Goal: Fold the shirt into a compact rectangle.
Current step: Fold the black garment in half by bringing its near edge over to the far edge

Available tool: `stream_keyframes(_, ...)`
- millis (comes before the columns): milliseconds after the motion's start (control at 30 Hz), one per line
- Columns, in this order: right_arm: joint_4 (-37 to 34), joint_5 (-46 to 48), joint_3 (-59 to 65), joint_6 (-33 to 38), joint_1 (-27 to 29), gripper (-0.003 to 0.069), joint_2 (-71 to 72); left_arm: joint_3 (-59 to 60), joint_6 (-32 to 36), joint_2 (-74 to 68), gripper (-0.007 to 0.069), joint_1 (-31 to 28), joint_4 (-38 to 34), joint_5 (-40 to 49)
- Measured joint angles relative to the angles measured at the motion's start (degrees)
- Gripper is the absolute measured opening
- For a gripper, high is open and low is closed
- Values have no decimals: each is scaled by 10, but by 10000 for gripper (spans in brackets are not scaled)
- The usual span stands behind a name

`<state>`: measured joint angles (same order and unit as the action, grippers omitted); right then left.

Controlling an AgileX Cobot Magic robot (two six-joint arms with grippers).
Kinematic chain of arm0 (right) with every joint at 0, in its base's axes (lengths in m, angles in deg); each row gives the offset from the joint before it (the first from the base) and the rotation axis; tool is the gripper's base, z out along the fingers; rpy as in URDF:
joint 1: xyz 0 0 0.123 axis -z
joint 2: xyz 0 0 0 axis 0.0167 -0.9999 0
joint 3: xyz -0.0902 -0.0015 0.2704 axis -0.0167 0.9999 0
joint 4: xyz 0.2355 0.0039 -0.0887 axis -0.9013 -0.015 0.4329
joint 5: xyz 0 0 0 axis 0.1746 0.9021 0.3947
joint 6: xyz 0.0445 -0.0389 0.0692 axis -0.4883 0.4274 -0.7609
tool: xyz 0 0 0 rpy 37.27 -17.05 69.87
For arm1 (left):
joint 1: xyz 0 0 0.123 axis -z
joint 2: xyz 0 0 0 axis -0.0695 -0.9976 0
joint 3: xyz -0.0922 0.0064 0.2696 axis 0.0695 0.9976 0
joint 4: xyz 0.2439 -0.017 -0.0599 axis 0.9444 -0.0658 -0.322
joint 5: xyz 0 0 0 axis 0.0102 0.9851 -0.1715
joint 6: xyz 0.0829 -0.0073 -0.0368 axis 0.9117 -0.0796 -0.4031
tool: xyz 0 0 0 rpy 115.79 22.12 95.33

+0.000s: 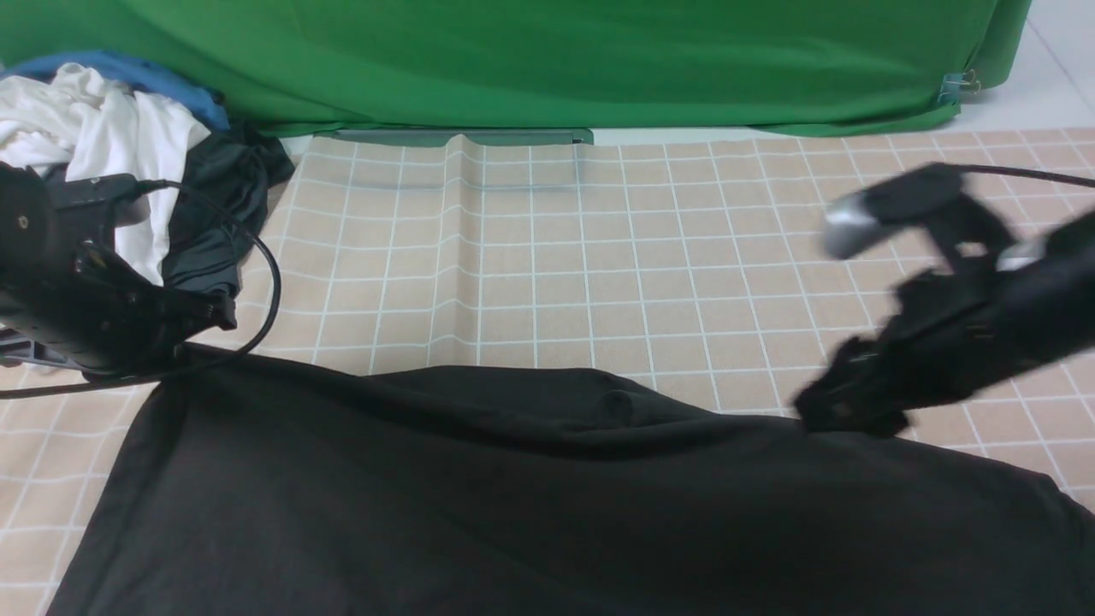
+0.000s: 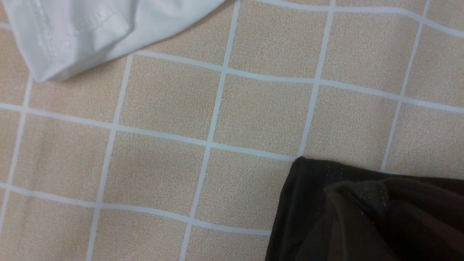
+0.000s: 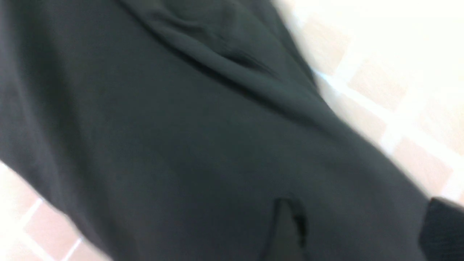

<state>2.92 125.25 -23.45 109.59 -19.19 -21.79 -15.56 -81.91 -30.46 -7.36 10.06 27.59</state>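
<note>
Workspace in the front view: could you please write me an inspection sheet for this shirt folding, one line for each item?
Surface: beige checked cloth with creases, lying flat.
Job's things: black shirt spread across the near side, partly out of frame.
Clutter: white garment, blue garment and dark garment heaped at the far left.
Pincers: left pincer beside the shirt's far left corner; right pincer at its far edge, blurred; the left is shut, the right open.
Cables: black cable loops by the left arm; second cable at the right arm.
Surroundings: green backdrop behind the table.
</note>
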Motion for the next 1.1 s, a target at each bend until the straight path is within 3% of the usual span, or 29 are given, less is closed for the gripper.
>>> stream_keyframes(100, 56, -14, -36, 0, -57, 584, -59, 0, 1, 0, 37, 0, 0, 6)
stream_keyframes(267, 153, -49, -90, -2, -124, 589, -152, 0, 4, 0, 37, 0, -1, 11)
stream_keyframes(500, 176, -97, -99, 1, -139, 573, -217, 0, 5, 0, 37, 0, -1, 16)
stream_keyframes(567, 178, -104, -99, 1, -139, 526, -222, 0, 6, 0, 37, 0, -1, 16)
stream_keyframes(633, 179, -115, -99, 1, -139, 423, -222, 0, 6, 0, 37, 0, -1, 16)
stream_keyframes(733, 183, -128, -99, 2, -139, 143, -222, 0, 6, 0, 37, 0, -1, 16)
stream_keyframes(767, 183, -128, -99, 2, -139, 111, -221, 0, 6, 0, 37, 0, -1, 16)
stream_keyframes(800, 186, -128, -99, 2, -137, 86, -218, 0, 6, 0, 37, 0, -1, 16)
stream_keyframes(1100, 189, -152, -105, -9, -101, 85, -197, -5, -7, 0, 37, -11, -2, 9)
